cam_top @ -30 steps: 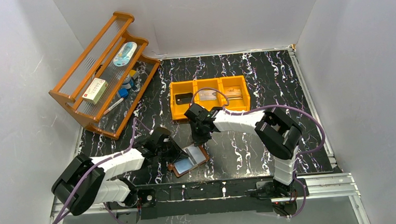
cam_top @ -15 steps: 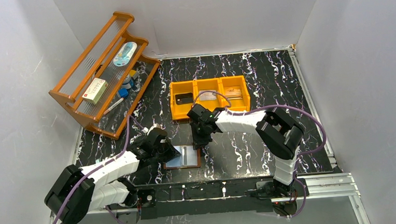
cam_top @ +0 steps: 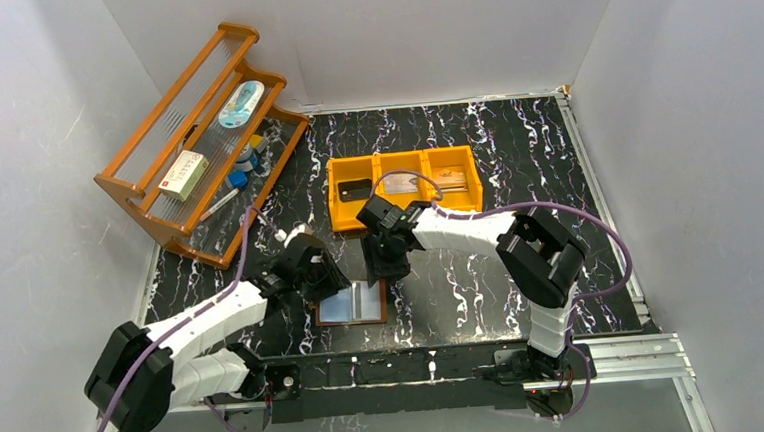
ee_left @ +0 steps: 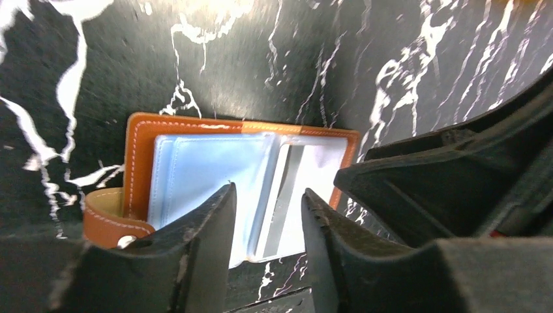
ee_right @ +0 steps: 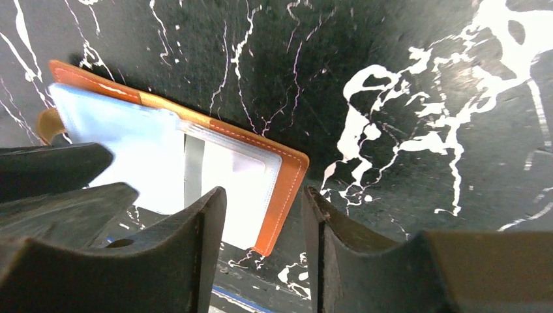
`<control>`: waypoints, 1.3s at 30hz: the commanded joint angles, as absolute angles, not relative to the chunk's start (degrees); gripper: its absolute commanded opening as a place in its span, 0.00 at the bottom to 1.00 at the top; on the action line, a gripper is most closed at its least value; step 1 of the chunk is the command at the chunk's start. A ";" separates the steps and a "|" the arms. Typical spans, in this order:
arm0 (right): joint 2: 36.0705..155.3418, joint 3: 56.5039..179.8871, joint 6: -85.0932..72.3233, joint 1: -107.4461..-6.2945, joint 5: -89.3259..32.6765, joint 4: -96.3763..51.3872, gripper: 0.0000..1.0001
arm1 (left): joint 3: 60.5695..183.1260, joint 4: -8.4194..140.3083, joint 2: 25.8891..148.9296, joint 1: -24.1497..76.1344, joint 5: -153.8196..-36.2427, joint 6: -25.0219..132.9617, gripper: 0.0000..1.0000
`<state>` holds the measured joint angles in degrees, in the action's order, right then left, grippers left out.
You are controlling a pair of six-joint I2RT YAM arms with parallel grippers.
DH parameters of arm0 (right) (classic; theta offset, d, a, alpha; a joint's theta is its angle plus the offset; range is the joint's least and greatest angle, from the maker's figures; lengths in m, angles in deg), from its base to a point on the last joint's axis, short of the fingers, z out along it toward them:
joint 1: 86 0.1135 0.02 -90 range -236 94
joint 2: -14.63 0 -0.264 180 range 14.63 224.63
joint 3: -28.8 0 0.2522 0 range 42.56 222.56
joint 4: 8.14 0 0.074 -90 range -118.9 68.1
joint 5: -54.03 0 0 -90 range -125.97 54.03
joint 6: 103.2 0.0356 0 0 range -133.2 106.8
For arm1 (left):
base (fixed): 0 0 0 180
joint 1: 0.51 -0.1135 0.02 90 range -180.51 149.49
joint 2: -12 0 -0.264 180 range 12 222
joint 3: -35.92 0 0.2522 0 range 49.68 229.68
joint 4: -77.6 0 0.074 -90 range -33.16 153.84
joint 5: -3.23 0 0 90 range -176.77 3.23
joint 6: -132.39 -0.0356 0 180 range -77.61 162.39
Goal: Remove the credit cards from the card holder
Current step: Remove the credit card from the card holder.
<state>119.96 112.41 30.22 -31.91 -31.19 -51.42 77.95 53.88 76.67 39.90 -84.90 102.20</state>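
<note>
- Hovering both arms over the card holder (cam_top: 353,305), we are treating this step as a re-grip. The holder is lying open and flat on the table (cam_top: 483,290), near the front edge and between the arms.
- We are holding the left gripper (ee_left: 264,195) with jaws parted above the pale-blue pockets, clasping nothing. The right gripper (ee_right: 264,195) is likewise parted and empty over the holder's right brown edge.
- Three credit cards (cam_top: 355,189) are already lying in the orange bin (cam_top: 401,156), one to each compartment.
- A grey strip is showing in the right pocket; we cannot tell whether it is a card.
- To do this well, we are judging that the left fingers should pin the left leaf. The right should then nip any card edge and draw it along the pocket rather than upward.
- A second ago the holder was sitting skewed between nearly closed grippers; now it is lying square and both have let go.
</note>
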 commanded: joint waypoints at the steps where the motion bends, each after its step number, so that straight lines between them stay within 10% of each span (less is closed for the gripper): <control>1: 118.74 117.99 28.40 -31.29 -37.22 -58.32 0.57 | 84.51 40.94 72.69 38.73 -75.62 97.27 0.45; 25: 130.38 126.65 29.25 -21.20 -48.14 -66.54 0.57 | 74.55 47.72 73.09 31.26 -90.89 100.88 0.44; 39: 132.97 129.81 30.44 -17.18 -61.74 -71.98 0.31 | 73.78 49.50 72.83 31.26 -91.78 101.20 0.33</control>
<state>130.50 128.71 29.98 -17.60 -56.83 -67.00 74.41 49.27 74.04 31.48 -90.80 100.76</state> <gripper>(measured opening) 0.346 0.342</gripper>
